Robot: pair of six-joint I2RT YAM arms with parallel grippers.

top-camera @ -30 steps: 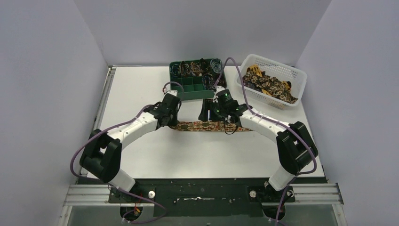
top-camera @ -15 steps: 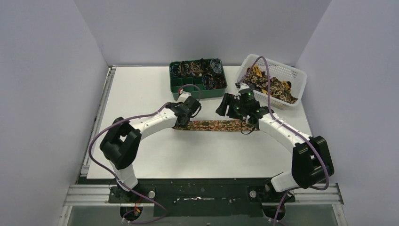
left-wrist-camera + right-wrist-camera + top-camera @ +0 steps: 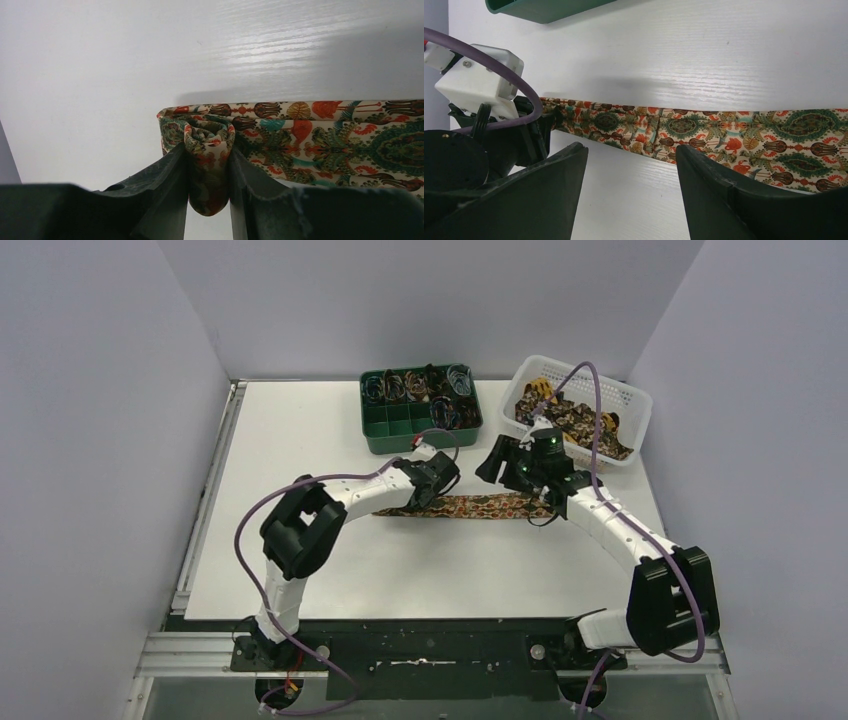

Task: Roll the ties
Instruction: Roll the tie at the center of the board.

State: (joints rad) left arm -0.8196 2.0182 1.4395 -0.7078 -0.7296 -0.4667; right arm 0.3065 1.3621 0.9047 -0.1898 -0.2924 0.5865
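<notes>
Left gripper [image 3: 207, 162] clamped on the small rolled end [image 3: 208, 137] of the tie [image 3: 480, 507]; coil pinched between both fingers; rest of the tie lies flat on the table [image 3: 300, 450], running toward 3 o'clock from the coil; right gripper [image 3: 630, 152] with jaws apart, holding nothing, above the flat strip; green tray [image 3: 420, 443] at 12 o'clock of the tie; white basket [image 3: 645, 410] at 2 o'clock holds more ties [image 3: 580, 420].
</notes>
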